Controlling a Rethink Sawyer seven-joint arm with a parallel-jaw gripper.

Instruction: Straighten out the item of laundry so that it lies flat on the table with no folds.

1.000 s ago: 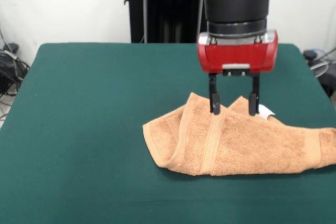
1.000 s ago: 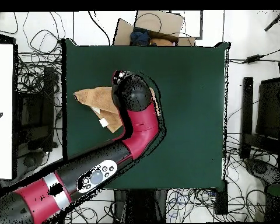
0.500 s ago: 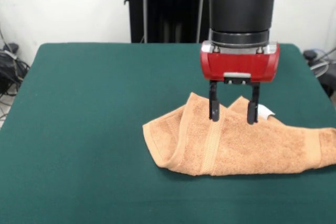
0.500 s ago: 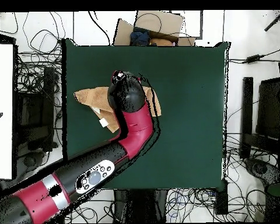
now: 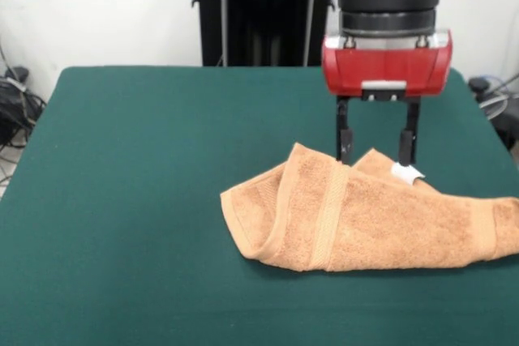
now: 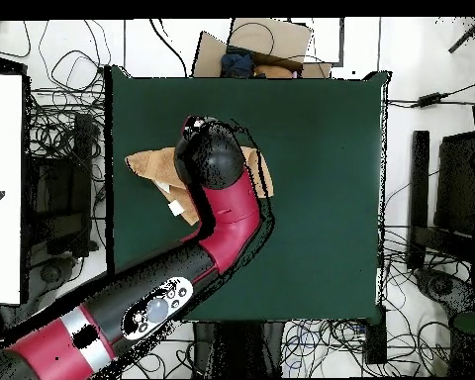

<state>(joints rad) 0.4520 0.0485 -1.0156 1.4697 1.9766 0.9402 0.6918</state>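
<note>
Lying crumpled on the table [image 5: 146,200], right of the middle in the front view: the towel [image 5: 365,220], folded over itself, one woven band [image 5: 328,216] running across the top layer. Reaching the right picture edge with its far end. Leaving wide bare green cloth open in front and to the left. Showing a small white tag [image 5: 408,172] at its far edge. Hanging high above the table: the gripper [image 5: 377,151], fingers apart, clamping nothing.

Orange-tan towel [image 5: 365,220] (white tag [image 5: 407,173]), dark green table [image 5: 138,200], red-black arm [image 6: 217,233].
</note>
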